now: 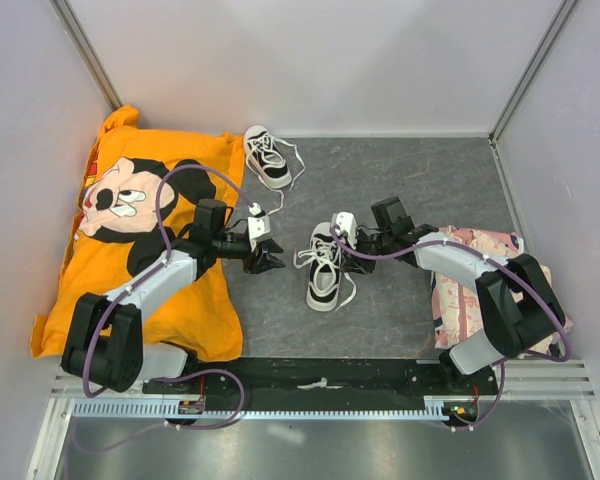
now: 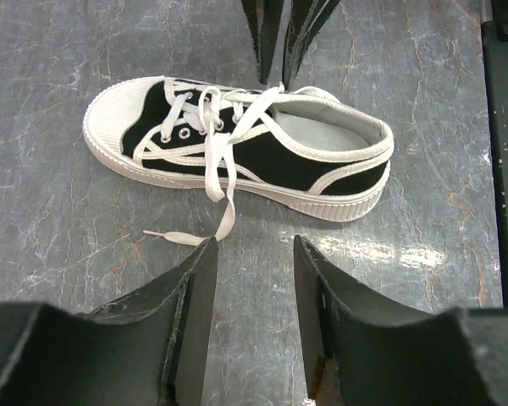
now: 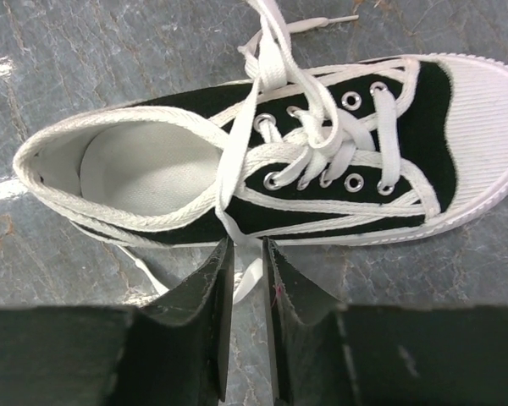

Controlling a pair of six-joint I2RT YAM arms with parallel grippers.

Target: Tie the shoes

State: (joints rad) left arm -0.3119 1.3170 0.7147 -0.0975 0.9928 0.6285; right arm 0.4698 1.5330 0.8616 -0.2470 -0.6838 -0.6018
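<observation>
**No writing that can be read**

No word, number or brand mark can be read in any of the three views. The only printed figure is a cartoon mouse face (image 1: 120,200) on the orange cloth (image 1: 205,300) at the left side, and no letters can be made out with it. The pink cloth (image 1: 448,310) at the right side has a small pattern, too fine to tell. The near shoe (image 2: 279,161) and its lace (image 2: 227,207) look plain.

One camera hangs high at the near edge, looking down over the whole tabletop (image 1: 400,170). Both wrist cameras peer close past their fingers (image 2: 182,330) at one sneaker (image 1: 325,285), from opposite sides.
</observation>
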